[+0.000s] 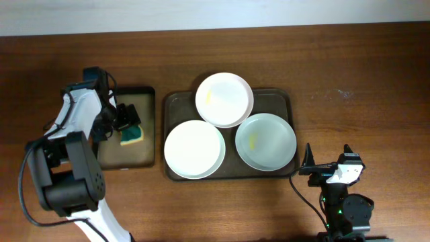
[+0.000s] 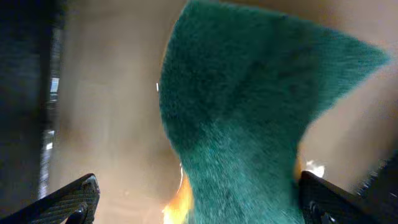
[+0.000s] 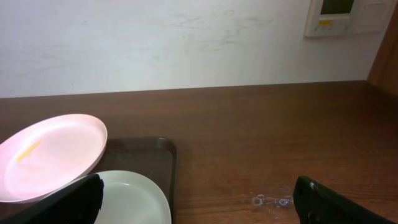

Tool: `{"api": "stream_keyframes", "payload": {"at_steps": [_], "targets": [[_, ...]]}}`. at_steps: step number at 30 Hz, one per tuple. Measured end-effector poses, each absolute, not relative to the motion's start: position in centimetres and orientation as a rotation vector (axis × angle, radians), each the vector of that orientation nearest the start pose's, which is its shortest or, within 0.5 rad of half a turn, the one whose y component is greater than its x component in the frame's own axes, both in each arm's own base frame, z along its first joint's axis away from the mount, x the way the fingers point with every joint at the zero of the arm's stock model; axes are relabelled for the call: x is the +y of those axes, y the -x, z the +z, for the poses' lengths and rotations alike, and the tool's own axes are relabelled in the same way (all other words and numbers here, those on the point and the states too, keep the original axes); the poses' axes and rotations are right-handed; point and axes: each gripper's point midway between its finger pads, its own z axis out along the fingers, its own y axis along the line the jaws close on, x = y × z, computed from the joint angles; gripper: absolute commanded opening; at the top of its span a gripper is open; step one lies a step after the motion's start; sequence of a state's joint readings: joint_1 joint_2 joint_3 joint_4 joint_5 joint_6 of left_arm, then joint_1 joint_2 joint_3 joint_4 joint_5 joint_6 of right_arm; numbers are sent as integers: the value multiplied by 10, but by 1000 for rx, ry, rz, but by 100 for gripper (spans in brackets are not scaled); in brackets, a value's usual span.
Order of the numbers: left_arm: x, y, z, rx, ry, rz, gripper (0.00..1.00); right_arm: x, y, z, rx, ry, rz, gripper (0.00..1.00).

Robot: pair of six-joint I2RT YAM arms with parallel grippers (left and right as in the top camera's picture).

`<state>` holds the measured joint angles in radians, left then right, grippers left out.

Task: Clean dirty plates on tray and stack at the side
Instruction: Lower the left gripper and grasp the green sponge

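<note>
— Green sponge (image 2: 249, 124) sits right under the left hand (image 1: 127, 122), see? Its fingers are spread wide on either side, not closed on it.

— And it's lying on the small black tray (image 1: 138, 158)?

— Yes, scrub side up (a bit of yellow peeps out underneath). The right hand (image 1: 328, 161) sits open and empty, raised by the front edge of the worktop (image 1: 376, 81).

— So where are the plates?

— All three are on the brown tray (image 1: 176, 102). The front-left plate (image 1: 194, 148) looks plain white and the right plate (image 1: 265, 141) has a yellow smear. So does the far plate (image 1: 224, 99), which rides up over the other two.

— Nothing stacked at the side, then?

— Nothing. I'd say the wiping hasn't begun: picking up the sponge, scrubbing and stacking are all left to do.
</note>
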<state>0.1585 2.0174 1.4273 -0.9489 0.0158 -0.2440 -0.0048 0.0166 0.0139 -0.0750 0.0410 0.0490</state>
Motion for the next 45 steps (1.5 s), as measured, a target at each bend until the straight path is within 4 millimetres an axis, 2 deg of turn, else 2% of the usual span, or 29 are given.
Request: {"api": "stream_keyframes", "payload": {"at_steps": [2,4,5,6,7,9,11,12,13,14,15,16,17,22,27,28,31,35,36,37,38,42,43,44,45], "targets": [[55,-374,13,3063,622,-44,100,-8,-246,158,1647,-75,0,98],[50,-374,7,3082,599,-87,91,-8,-246,158,1647,-75,0,98],[48,-373,6,3086,592,-106,76,-8,-246,158,1647,-75,-1,98],[46,-373,6,3092,580,-122,66,-8,-246,158,1647,-75,0,98],[45,-373,5,3096,574,-133,47,-8,-246,158,1647,-75,0,98],[42,-371,6,3104,563,-155,32,-8,-246,158,1647,-75,0,98],[41,-370,6,3113,546,-165,10,-8,-246,158,1647,-76,0,98],[40,-369,6,3113,553,-167,3,-8,-246,158,1647,-75,0,98],[40,-369,6,3120,537,-167,2,-8,-246,158,1647,-75,0,98],[40,-368,6,3121,544,-167,2,-8,-246,158,1647,-76,-1,98],[40,-368,7,3125,535,-166,19,-8,-246,158,1647,-76,-1,99],[40,-367,7,3126,535,-166,50,-8,-246,158,1647,-75,0,98],[40,-367,7,3126,540,-167,99,-8,-246,158,1647,-75,-1,98],[40,-364,7,3140,542,-167,99,-8,-246,158,1647,-75,-1,98],[37,-350,8,3194,553,-169,99,-8,-246,158,1647,-75,0,98],[37,-347,8,3209,557,-169,97,-8,-246,158,1647,-76,0,98],[36,-341,9,3230,568,-171,73,-8,-246,158,1647,-75,0,98],[36,-340,9,3239,560,-172,25,-8,-246,158,1647,-75,0,98],[35,-340,9,3239,565,-175,18,-8,-246,158,1647,-76,0,98],[35,-340,9,3239,563,-177,1,-8,-246,158,1647,-75,0,98],[35,-339,9,3240,559,-178,0,-8,-246,158,1647,-75,-1,98],[35,-340,9,3238,565,-176,0,-8,-246,158,1647,-75,0,98],[35,-340,9,3237,565,-176,12,-8,-246,158,1647,-75,-1,98],[35,-341,9,3235,564,-176,41,-8,-246,158,1647,-76,0,98],[35,-342,9,3229,569,-176,87,-8,-246,158,1647,-75,-1,98]]}}
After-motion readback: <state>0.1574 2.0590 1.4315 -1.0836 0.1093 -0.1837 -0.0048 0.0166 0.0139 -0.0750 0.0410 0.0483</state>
